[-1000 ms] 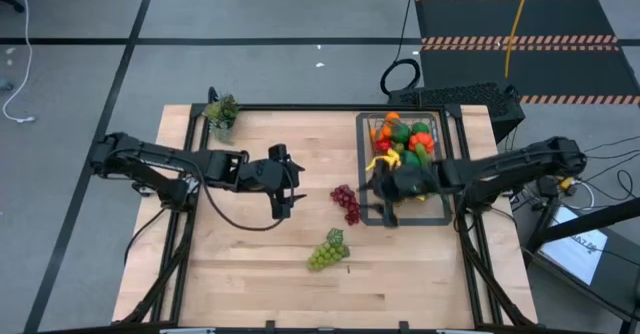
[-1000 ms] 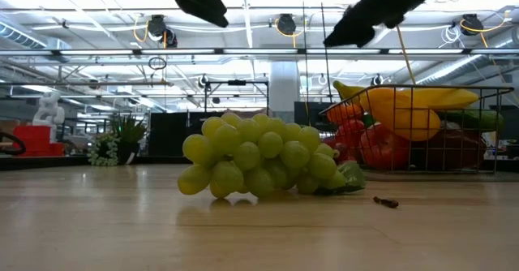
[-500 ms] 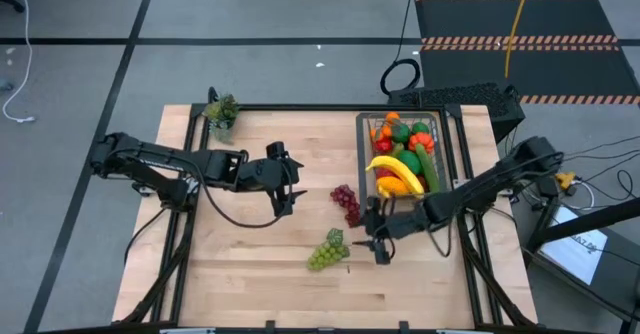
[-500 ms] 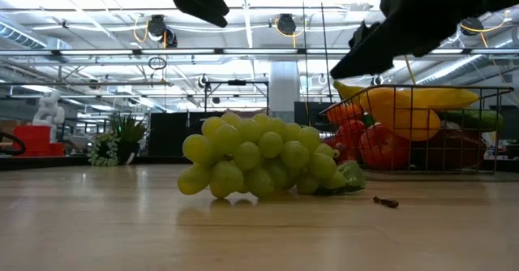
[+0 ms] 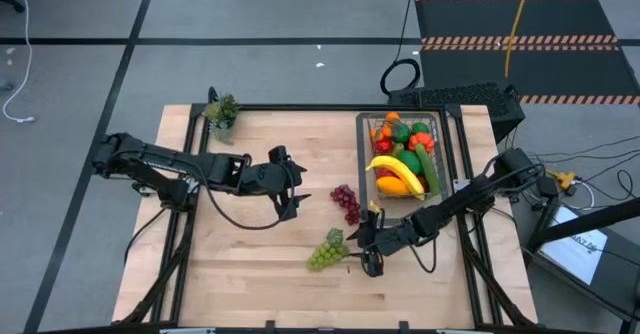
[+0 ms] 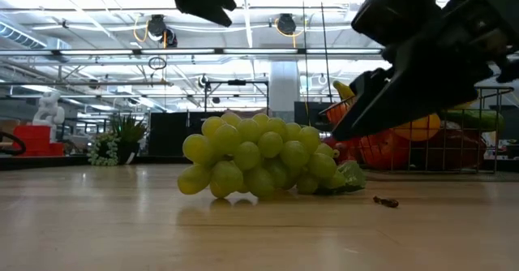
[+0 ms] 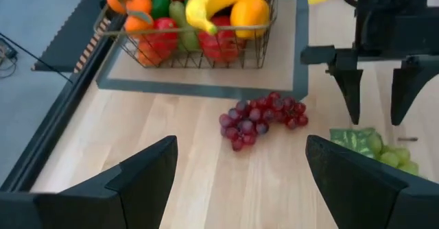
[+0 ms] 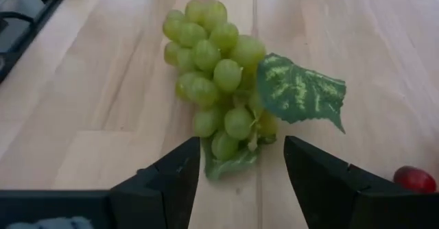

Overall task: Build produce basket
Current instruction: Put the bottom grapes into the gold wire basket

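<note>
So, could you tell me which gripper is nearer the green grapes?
Right. The right gripper sits open beside the green grapes; the left gripper hovers farther off.

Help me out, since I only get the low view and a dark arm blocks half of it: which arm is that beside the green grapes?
Observer: The right arm. From above, its right hand sits just beside the green grapes, on the basket's side.
Operator: Is it gripping them?
Observer: No. The right wrist view shows its fingers open, apart from the bunch, with the stem end and leaf facing the gap.
Operator: Anything else loose on the table?
Observer: Purple grapes lie on the wood beside the tray holding the wire basket.
Operator: And the left arm?
Observer: The left hand waits open near the table's middle, holding nothing.
</note>
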